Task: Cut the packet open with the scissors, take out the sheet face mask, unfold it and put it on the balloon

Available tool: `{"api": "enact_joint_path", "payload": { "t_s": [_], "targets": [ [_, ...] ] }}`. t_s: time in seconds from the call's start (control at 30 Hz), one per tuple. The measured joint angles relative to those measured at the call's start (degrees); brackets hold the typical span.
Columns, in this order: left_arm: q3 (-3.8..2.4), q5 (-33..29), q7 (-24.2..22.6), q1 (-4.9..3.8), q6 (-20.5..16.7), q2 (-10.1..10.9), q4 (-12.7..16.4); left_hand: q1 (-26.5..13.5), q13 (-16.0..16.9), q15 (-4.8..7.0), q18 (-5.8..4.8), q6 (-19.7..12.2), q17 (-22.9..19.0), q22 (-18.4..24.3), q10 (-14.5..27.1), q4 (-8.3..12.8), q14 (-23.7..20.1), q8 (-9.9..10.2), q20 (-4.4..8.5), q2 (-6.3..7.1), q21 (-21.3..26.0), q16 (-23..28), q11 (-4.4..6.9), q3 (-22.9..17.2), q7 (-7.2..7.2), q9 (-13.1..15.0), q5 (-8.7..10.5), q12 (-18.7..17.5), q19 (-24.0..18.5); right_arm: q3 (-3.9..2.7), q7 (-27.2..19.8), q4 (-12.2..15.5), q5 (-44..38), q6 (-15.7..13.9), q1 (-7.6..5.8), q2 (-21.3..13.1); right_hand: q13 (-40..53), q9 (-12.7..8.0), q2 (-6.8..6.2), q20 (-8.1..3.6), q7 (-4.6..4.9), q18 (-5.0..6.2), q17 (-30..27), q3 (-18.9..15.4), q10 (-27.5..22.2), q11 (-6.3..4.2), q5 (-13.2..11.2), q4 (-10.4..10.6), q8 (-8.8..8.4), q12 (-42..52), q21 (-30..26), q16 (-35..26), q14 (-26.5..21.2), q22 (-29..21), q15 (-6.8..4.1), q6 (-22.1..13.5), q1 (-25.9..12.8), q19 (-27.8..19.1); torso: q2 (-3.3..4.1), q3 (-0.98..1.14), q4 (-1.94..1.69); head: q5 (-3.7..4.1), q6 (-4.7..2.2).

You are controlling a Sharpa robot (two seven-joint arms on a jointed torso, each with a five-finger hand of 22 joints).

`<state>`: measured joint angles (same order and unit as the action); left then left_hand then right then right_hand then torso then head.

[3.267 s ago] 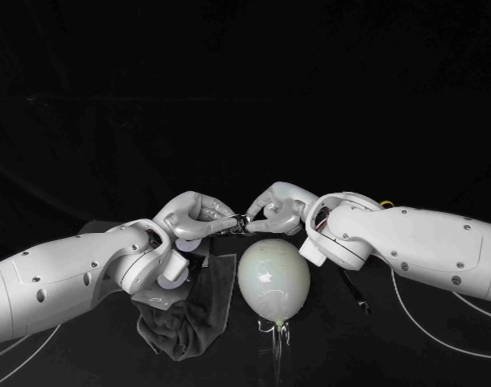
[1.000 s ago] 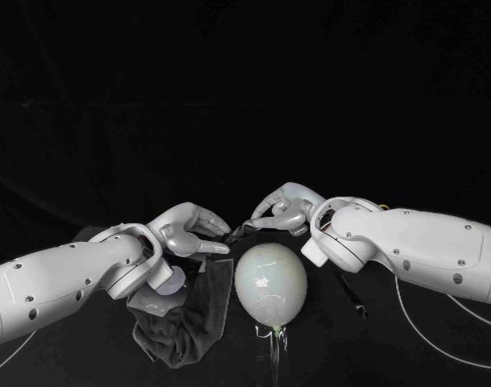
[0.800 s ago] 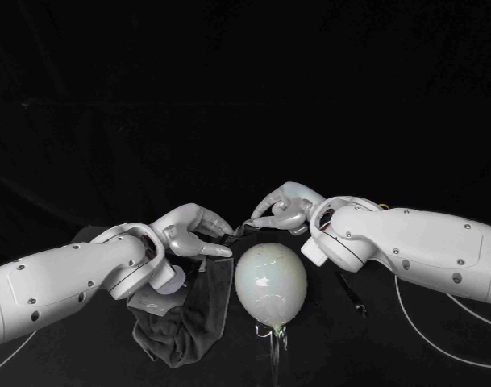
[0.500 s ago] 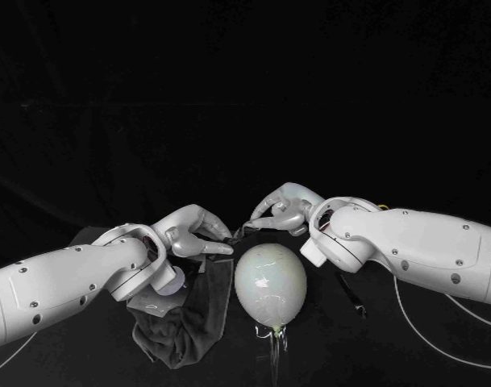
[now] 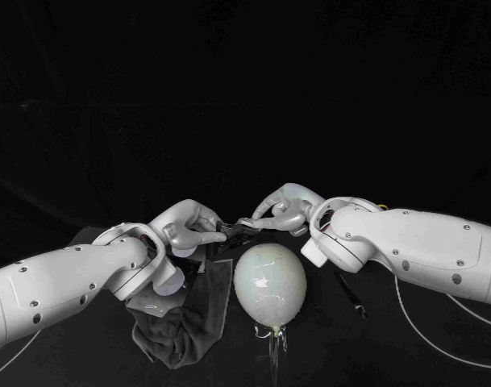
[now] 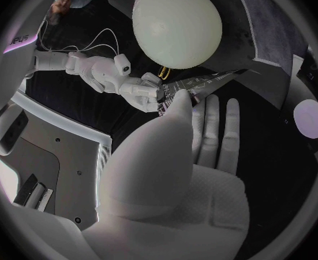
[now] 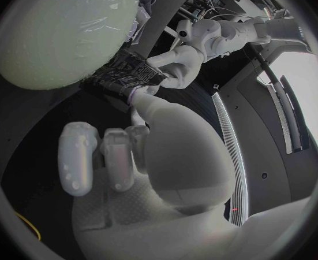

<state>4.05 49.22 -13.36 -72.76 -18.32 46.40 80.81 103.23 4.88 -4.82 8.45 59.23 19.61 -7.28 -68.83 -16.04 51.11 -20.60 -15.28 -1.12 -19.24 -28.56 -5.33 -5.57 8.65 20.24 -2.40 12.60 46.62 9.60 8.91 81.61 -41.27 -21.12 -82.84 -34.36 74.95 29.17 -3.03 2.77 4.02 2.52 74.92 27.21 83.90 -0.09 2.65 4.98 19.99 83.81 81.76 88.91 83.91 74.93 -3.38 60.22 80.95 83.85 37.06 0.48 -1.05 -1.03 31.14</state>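
A small dark packet [image 5: 237, 229] with printed text hangs between my two hands, just beyond the top of the balloon [image 5: 269, 279]. My left hand [image 5: 189, 227] pinches one end of it; the left wrist view shows its thumb against the packet [image 6: 204, 83]. My right hand [image 5: 278, 210] grips the other end, and the right wrist view shows the packet [image 7: 126, 71] between both hands, close to the balloon [image 7: 63, 33]. The pale oval balloon lies on the table with its knot toward me. The sheet mask is hidden.
A crumpled dark grey cloth [image 5: 180, 321] lies under my left forearm, left of the balloon. A pale round disc [image 5: 172, 282] sits beside it. A thin dark tool [image 5: 353, 297], perhaps the scissors, lies right of the balloon. White cables trail along the table's near right.
My left hand has moved slightly left, back to the packet, and its spread fingers have curled onto it. The right hand and the balloon have stayed put.
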Motion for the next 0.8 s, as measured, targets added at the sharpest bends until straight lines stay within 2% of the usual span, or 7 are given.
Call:
{"api": "enact_joint_path", "payload": {
  "t_s": [0.23,0.47,0.57,0.63,0.7,0.8],
  "targets": [
    [0.00,-0.4,-0.2,0.02,-0.6,0.0,0.3,0.0,0.0,0.00,0.00,0.0,-0.1,-0.2,-0.4,-0.1,0.0,-0.2,0.00,0.00,-0.2,0.0,0.02,-0.6,-0.04,0.0,-0.22,0.0,0.0,0.00,0.3,0.0,-1.8,0.4,0.00,0.0,0.0,0.0,-0.08,0.01,0.01,0.00,0.0,0.0,0.0,0.00,0.0,0.0,0.03,0.0,0.0,0.2,0.0,0.0,0.00,0.0,-0.1,0.0,-0.01,0.00,-0.02,0.12,-0.05],
    [0.01,-0.7,-0.4,0.05,-0.9,-0.1,0.4,0.2,0.0,0.01,-0.01,-0.1,-0.2,-0.5,-0.5,-0.1,0.4,-0.3,0.01,0.16,-0.7,0.0,0.11,-1.0,-0.14,0.0,-0.22,0.0,0.0,-0.01,0.4,0.7,-7.3,0.7,-0.01,0.0,0.0,0.0,-0.15,0.01,0.08,0.00,0.0,0.0,0.0,0.01,0.0,0.0,0.03,-0.4,0.0,0.2,0.0,0.0,0.00,-0.1,-0.1,-0.2,-0.01,-0.01,-0.02,0.20,-0.18],
    [0.02,-0.8,-0.5,0.05,-1.0,-0.1,0.5,0.2,0.0,0.29,-0.02,-0.1,-0.3,-0.7,-0.7,-0.1,0.7,-0.3,0.01,0.24,-1.1,0.0,0.30,-1.7,-0.16,0.0,-0.22,0.0,0.0,-0.01,0.4,0.9,-9.9,0.7,-0.01,0.0,0.0,0.8,-0.91,-0.11,0.20,0.00,0.0,0.2,-0.1,0.09,0.0,0.2,0.04,-1.2,-0.7,0.2,0.0,0.0,0.00,-0.9,-0.9,-0.1,-0.01,-0.01,-0.01,0.20,-0.18],
    [0.02,-0.9,-0.5,0.05,-1.1,-0.2,0.5,0.2,0.0,0.29,-0.03,-0.1,-0.3,-0.8,-0.9,-0.2,0.7,-0.3,0.01,0.24,-1.2,0.0,0.11,-1.7,-0.17,0.0,-0.22,0.0,0.0,-0.01,0.3,1.0,-11.3,0.6,-0.01,0.0,-0.1,1.5,-1.79,-0.11,0.71,0.00,0.0,0.1,-0.1,0.10,0.0,0.4,-0.15,-2.3,-1.1,0.2,0.0,0.0,0.01,-2.4,-1.8,-0.1,-0.01,-0.01,-0.02,0.20,-0.19],
    [0.02,-1.0,-0.5,0.05,-1.2,-0.2,0.6,0.2,0.0,0.29,-0.03,-0.2,-0.3,-0.9,-0.9,0.1,0.7,-0.3,0.01,0.25,-1.3,0.0,0.11,-2.1,-0.24,0.0,-0.22,0.0,0.0,-0.01,0.3,1.0,-12.3,0.5,-0.01,0.0,-0.1,1.2,-2.25,-0.11,1.13,0.00,0.0,-0.8,-0.1,0.27,0.0,0.9,-1.08,-3.4,-1.6,0.2,0.0,0.0,0.01,-3.6,-3.3,-0.1,-0.01,-0.01,-0.02,0.17,-0.19],
    [0.01,-1.1,-0.6,0.05,-1.2,-0.2,0.7,0.0,0.0,0.29,-0.04,-0.2,-0.4,-1.1,-0.9,0.1,0.7,-0.3,0.01,0.49,-1.6,0.0,0.11,-2.8,-0.25,0.0,-0.22,0.0,0.0,-0.01,0.1,1.0,-13.6,-0.1,-0.02,0.1,0.0,-0.4,-3.99,0.26,2.83,-0.01,0.0,-2.2,-0.3,2.00,0.0,2.3,-3.70,-6.9,-3.0,0.1,0.1,0.0,1.37,-7.0,-5.4,0.2,-0.01,0.00,-0.02,0.15,-0.19]
  ]
}}
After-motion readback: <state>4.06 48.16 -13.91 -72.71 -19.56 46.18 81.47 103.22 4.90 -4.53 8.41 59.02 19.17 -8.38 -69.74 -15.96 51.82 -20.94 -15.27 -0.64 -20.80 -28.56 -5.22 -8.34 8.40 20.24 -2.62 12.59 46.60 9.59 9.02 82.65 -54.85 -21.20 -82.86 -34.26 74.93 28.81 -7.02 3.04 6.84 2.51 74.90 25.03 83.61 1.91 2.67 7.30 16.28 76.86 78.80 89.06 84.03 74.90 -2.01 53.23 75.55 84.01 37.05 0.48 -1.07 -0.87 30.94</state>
